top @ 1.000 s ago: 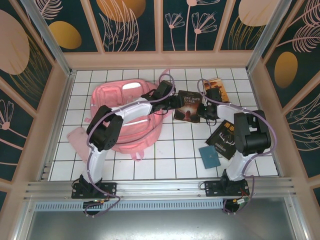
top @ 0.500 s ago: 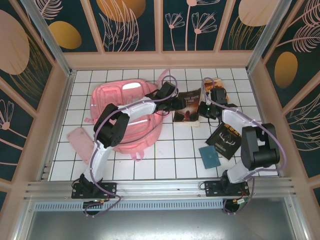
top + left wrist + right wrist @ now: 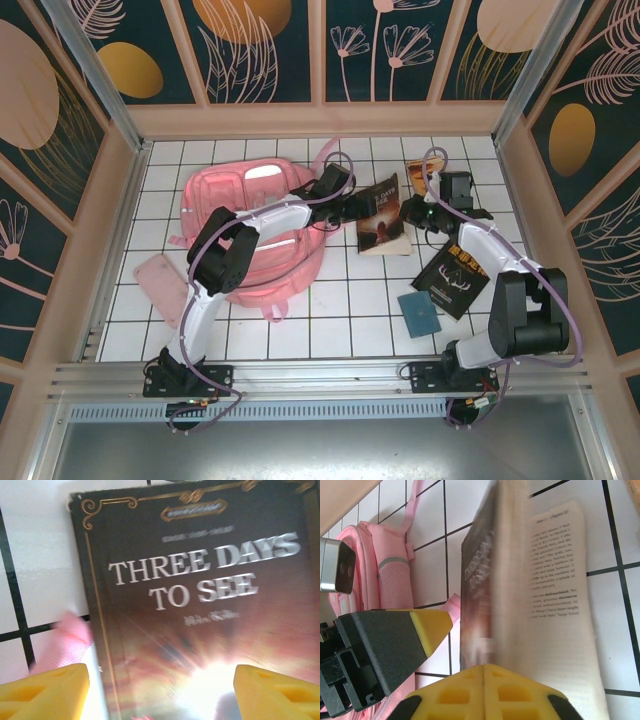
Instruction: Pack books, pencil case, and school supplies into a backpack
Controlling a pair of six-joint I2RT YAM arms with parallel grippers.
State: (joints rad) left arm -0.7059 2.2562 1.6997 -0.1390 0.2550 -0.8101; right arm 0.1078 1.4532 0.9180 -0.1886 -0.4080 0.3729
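The pink backpack [image 3: 250, 225] [image 3: 375, 565] lies at the left. To its right the dark brown book "Three Days to See" [image 3: 382, 212] [image 3: 200, 580] [image 3: 477, 580] has its cover raised and a printed page [image 3: 560, 580] showing. My left gripper [image 3: 355, 208] [image 3: 160, 694] is open, its yellow fingertips [image 3: 45, 690] wide apart in front of the cover. My right gripper [image 3: 410, 212] [image 3: 485, 672] is shut, with the cover's edge running into its seam. The black book [image 3: 455, 280] lies further right, and the orange-brown book [image 3: 432, 168] is partly under the right arm.
A small teal notebook [image 3: 420, 313] lies near the black book. A flat pink case [image 3: 160, 285] rests left of the backpack. A pink strap [image 3: 65, 640] [image 3: 451, 607] lies beside the book's spine. Wooden walls [image 3: 320, 118] ring the white tiled table [image 3: 330, 310].
The dark brown book's cover has risen from flat to tilted up, baring the pages. My right arm rose. My left gripper's jaws spread wider.
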